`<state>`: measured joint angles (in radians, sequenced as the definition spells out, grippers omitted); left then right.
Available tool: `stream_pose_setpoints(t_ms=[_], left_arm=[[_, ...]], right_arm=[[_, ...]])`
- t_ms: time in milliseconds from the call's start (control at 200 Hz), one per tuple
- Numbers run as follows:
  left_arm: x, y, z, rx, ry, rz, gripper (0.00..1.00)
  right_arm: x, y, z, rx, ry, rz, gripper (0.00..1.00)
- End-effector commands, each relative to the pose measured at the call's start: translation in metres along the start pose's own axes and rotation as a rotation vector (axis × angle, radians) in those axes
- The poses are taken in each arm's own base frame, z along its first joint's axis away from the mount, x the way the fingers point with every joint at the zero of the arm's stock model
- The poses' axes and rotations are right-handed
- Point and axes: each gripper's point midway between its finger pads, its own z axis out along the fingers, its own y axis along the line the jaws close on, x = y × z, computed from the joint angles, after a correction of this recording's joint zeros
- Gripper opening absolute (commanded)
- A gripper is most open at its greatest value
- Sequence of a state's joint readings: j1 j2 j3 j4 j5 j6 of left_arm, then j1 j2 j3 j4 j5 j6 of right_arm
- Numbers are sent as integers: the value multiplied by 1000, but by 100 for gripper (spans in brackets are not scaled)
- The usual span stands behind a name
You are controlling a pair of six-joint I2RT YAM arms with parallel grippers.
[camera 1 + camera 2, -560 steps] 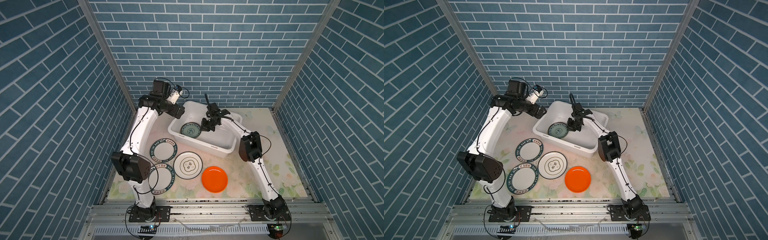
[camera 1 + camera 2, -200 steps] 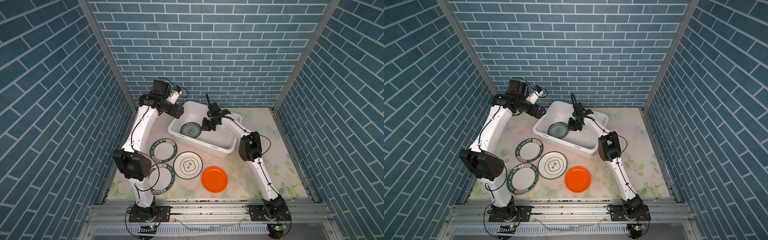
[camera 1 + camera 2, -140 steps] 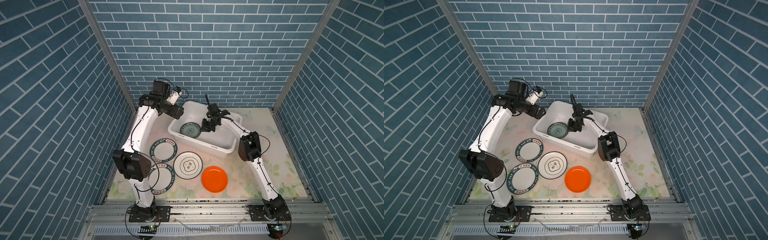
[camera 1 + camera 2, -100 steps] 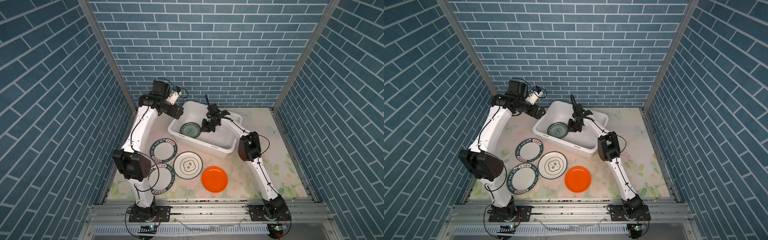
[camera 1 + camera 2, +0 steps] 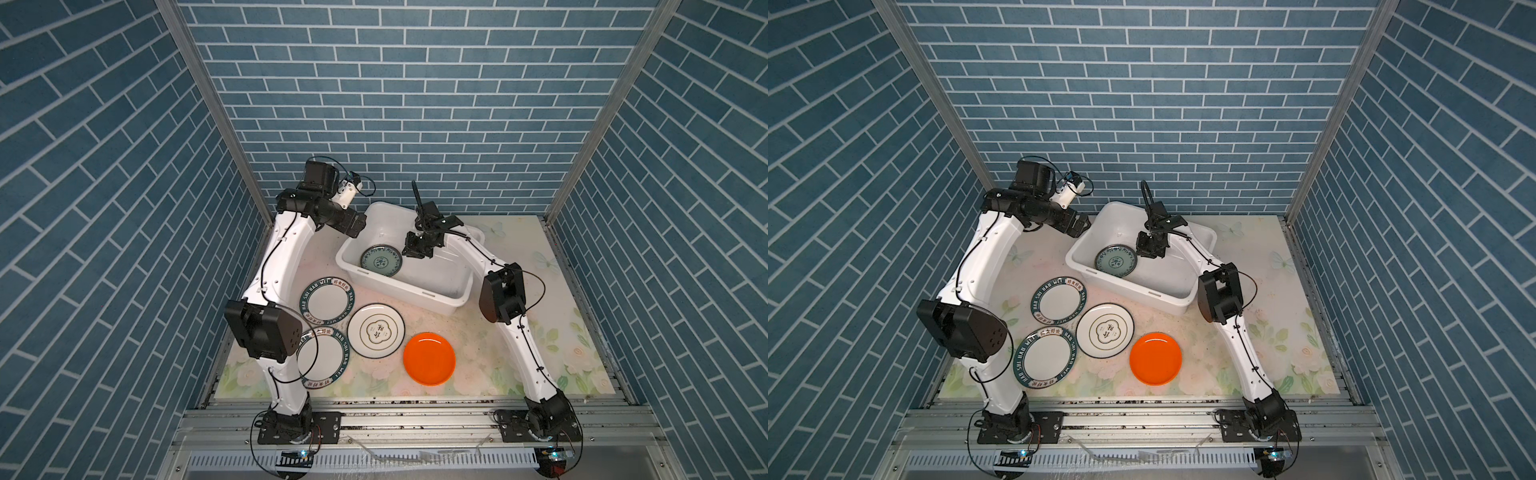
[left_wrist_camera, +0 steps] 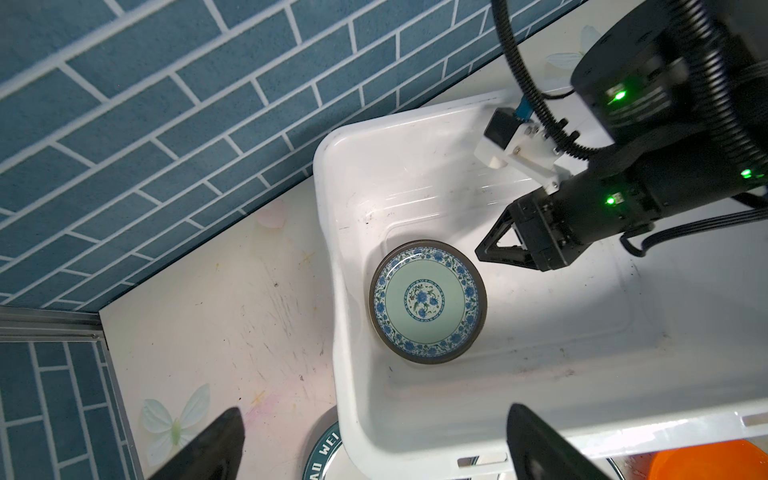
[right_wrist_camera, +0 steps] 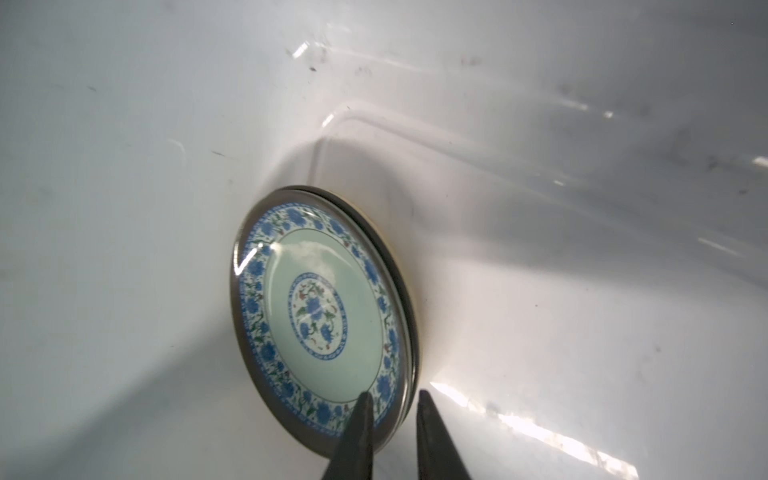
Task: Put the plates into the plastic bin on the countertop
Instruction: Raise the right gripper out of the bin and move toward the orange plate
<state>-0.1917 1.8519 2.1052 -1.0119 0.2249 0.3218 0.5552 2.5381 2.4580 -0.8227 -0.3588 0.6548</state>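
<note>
Slackened since a second ago: right gripper, jaws narrowly parted astride rim of round blue-green patterned plate. Lies flat in left end of large white rectangular plastic bin; cream edge beneath, unclear. Left gripper spread wide, empty, fingers cut by frame edge. Outside on floral cream countertop: plain orange plate, gold-motif white plate, green-rimmed white plate, second green-rimmed plate partly behind left arm.

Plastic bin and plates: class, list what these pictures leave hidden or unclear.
- Right wrist view: what lies under the blue-green plate; it covers all but an edge.
- A top view: nearer lettered plate, partly behind the left arm's elbow.
- Right wrist view: whether the right gripper grips the rim.
</note>
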Motion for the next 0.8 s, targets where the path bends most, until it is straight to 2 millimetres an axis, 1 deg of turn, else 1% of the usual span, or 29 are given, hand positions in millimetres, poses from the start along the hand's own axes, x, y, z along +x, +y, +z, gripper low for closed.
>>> stream_pose_setpoints(t_ms=[0, 95, 140, 245, 260, 275, 370, 400, 425, 475, 610, 695, 755, 765, 795], left_arm=[[-15, 5, -27, -35, -67, 8, 100], [-14, 4, -29, -37, -65, 4, 100], [-13, 1, -29, -18, -60, 7, 100], [-10, -8, -30, 29, -50, 13, 100], [-10, -8, -30, 33, -50, 12, 100], [-10, -10, -30, 39, -51, 14, 100], [-11, -12, -30, 53, -56, 15, 100], [-12, -13, -30, 56, -59, 15, 100], [-12, -13, -30, 60, -59, 15, 99], [-12, -15, -28, 69, -54, 14, 100], [-10, -24, -27, 113, -34, 15, 99], [-9, -31, -24, 134, -23, 25, 100], [-9, -36, -22, 139, -19, 38, 99], [-9, -37, -22, 141, -19, 41, 99], [-10, -40, -21, 145, -18, 47, 98]], right_arm=[[-25, 29, -61, -19, -127, -83, 22], [-31, 37, -89, -28, -168, -104, 22], [-32, 41, -103, -39, -184, -114, 21], [-28, 45, -138, -41, -214, -139, 21], [-27, 43, -138, -34, -211, -140, 21], [-26, 48, -153, -40, -232, -150, 21], [-16, 47, -188, -27, -274, -167, 22], [-11, 43, -195, -21, -277, -163, 22], [-8, 44, -206, -25, -291, -165, 23], [0, 40, -223, -29, -310, -155, 25], [30, 21, -259, -30, -356, -103, 26], [51, 9, -279, -39, -384, -68, 26], [69, 0, -288, -47, -393, -44, 27], [72, -3, -287, -46, -390, -35, 27], [81, -6, -294, -52, -398, -24, 26]])
